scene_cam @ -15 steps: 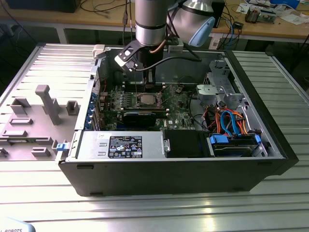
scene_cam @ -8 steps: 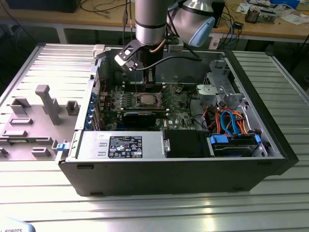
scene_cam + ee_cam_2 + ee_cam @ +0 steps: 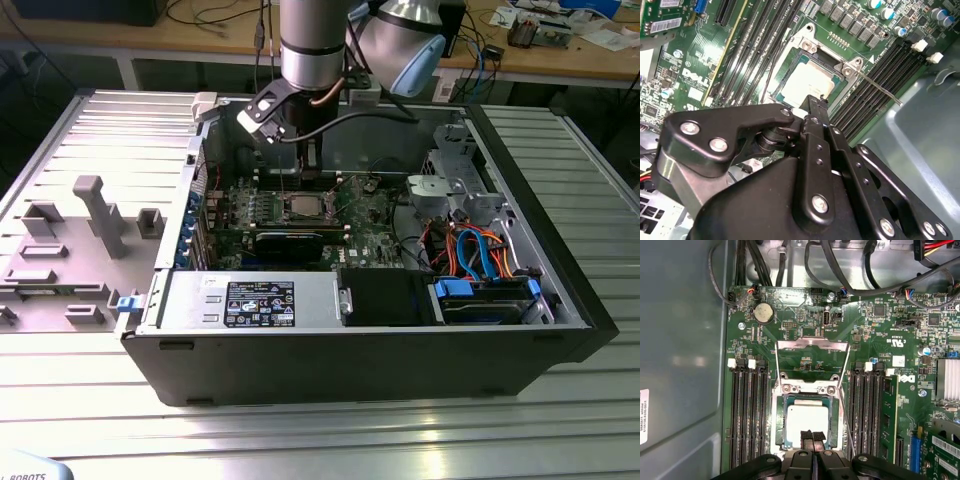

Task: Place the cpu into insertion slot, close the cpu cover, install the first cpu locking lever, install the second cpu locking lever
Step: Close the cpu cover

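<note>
Arm (image 3: 312, 45) reaching straight down into open computer case (image 3: 350, 375), wrist pointing at motherboard (image 3: 875, 340). Gripper (image 3: 812, 436) hanging low at edge of cpu (image 3: 807, 420), fingers (image 3: 806, 436) pressing together, gripping nothing; contact with chip unclear. Cpu lying flat inside insertion slot (image 3: 779, 407). Cpu cover (image 3: 812, 343) lying flipped open beyond slot.

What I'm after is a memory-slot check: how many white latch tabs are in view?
4. Two white latch tabs sit on one side of the cpu, two on the other; more may be hidden.
</note>
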`<action>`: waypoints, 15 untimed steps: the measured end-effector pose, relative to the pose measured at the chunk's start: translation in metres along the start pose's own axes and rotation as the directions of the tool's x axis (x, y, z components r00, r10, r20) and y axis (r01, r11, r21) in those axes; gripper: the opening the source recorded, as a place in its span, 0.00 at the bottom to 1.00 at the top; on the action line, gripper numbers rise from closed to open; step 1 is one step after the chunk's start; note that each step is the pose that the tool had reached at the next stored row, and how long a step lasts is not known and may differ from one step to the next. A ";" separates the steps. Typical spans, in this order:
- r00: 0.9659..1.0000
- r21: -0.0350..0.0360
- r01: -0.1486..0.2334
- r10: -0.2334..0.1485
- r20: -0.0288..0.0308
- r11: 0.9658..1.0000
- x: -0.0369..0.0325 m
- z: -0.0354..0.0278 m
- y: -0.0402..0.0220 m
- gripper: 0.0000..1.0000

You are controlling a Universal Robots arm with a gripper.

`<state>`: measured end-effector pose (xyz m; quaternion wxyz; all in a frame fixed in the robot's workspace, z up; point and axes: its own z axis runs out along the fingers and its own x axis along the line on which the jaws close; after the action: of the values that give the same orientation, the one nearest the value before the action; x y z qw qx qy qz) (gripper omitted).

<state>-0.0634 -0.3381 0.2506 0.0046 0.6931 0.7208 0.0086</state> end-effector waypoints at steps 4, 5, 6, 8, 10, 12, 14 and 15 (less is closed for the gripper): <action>1.000 0.000 0.000 0.000 0.000 1.000 0.0000 -0.0012 0.0000 0.11; 1.000 0.000 0.000 0.000 0.000 1.000 0.0000 -0.0012 0.0000 0.11; 1.000 0.000 0.000 0.000 0.000 1.000 0.0000 -0.0012 0.0000 0.11; 1.000 0.000 0.000 0.000 0.000 1.000 0.0000 -0.0014 0.0000 0.11; 1.000 0.000 0.000 0.000 0.000 1.000 0.0000 -0.0018 0.0000 0.11; 1.000 0.000 0.000 0.000 0.000 1.000 0.0000 -0.0023 0.0001 0.11; 1.000 0.000 0.000 0.000 0.000 1.000 0.0000 -0.0028 0.0001 0.11; 1.000 0.000 0.000 0.000 0.000 1.000 0.0000 -0.0033 0.0001 0.11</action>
<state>-0.0635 -0.3381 0.2538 0.0047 0.6931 0.7208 0.0084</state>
